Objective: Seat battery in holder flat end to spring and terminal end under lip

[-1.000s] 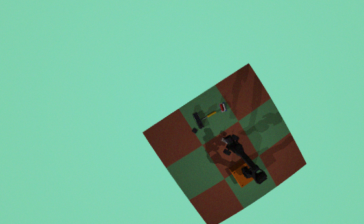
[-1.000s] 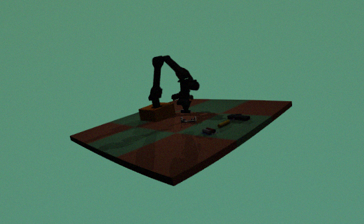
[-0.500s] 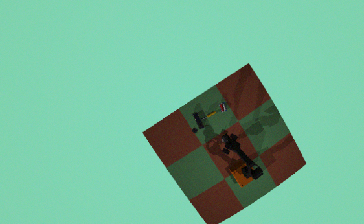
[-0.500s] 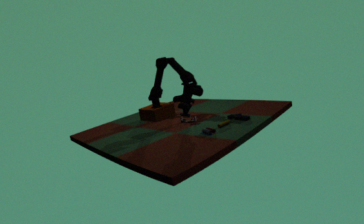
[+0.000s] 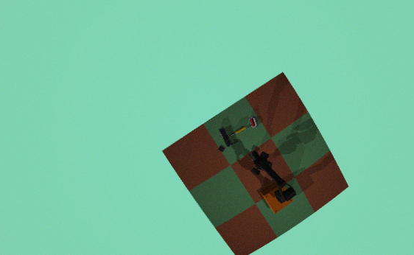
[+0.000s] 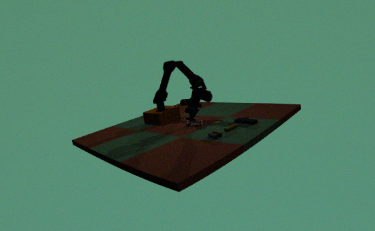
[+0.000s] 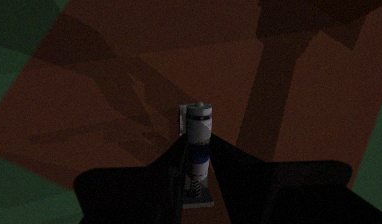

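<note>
In the wrist view we see the battery, which we can't pick out in the top view. The pincer is squeezed around its sides, near a blue band. The battery lies over the holder. Its knobby end is at the top, and its flat end is near the spring. We can't tell if it is all the way down or under the lip.

The outside view shows the arm bent high like a knee; from the top it looks like a long stick. The top view shows a little dark block that we can't make out from outside.

We count one battery, one holder, one yellow stick, one red and pale thing, one long dark thing and one orange base.

The surface has five brown squares and four green ones, with dark shadows. Plain green is all around it.
</note>
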Controlling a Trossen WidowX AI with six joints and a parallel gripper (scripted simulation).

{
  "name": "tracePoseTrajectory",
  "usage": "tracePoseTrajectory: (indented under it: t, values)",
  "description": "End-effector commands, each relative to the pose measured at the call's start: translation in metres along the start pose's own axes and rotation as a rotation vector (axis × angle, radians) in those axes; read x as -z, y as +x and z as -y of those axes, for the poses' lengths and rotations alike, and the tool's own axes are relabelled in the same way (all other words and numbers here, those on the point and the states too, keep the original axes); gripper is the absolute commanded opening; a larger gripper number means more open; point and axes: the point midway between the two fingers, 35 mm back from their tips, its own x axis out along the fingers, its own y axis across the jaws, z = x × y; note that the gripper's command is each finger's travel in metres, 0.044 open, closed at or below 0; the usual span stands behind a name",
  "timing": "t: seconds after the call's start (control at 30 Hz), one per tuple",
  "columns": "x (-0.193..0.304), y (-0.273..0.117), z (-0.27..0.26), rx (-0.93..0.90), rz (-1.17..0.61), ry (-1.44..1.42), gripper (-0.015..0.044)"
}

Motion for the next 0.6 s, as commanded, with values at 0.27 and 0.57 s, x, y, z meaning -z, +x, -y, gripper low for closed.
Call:
tracePoseTrajectory:
  t: [0.27,0.57]
  values:
    - [0.0051,0.0028,-0.0006,-0.001,0.083,0.005,0.0065]
    - [0.0084,0.0057,-0.0005,-0.002,0.142,0.005,0.0065]
